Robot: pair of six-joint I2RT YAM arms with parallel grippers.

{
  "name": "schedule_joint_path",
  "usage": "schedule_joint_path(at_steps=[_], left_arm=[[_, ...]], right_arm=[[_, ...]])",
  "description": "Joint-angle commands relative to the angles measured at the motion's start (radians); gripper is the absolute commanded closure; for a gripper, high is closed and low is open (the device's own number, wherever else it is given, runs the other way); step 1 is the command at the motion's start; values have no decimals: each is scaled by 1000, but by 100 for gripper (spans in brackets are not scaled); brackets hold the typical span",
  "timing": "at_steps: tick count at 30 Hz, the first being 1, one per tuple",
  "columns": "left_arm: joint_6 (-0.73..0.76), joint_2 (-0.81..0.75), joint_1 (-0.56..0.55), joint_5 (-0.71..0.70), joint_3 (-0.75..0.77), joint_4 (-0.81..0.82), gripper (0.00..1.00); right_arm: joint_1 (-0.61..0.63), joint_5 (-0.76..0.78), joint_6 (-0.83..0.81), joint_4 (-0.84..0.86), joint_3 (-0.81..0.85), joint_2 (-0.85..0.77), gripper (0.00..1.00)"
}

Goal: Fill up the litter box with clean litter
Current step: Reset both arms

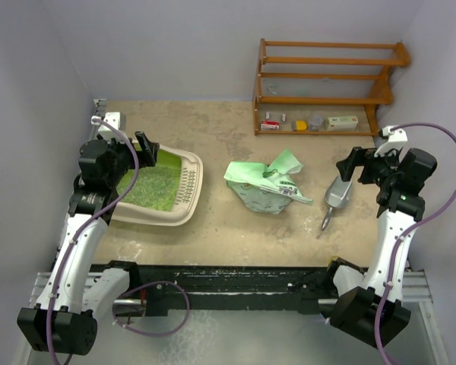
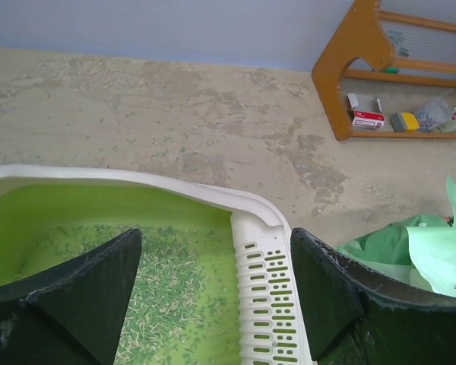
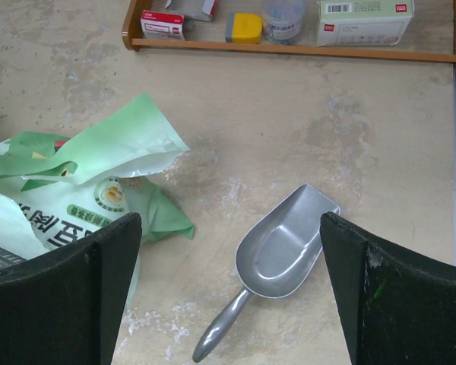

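Left end effector (image 2: 215,236), jaws spread, hangs above litter box (image 2: 121,176).

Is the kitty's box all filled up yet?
Partly. Some pale whitish-green litter granules already cover part of the cream plastic litter box with the green floor, but bare green shows through. Nothing is in hand: the left end effector hangs open over the box, the right end effector open above the empty shiny metal scoop. Left: more scoops from the light green printed plastic bag.
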Motion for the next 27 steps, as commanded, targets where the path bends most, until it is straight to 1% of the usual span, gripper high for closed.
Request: schedule_joint_path(at_steps=[1, 13, 27], left_arm=[[16, -3, 2, 25, 7, 44, 24], [20, 3, 2, 17, 6, 40, 24], [15, 7, 3, 22, 9, 35, 25]], right_arm=[[0, -35, -21, 12, 28, -5, 0], [0, -58, -49, 37, 35, -3, 0], [0, -80, -57, 1, 43, 6, 0]])
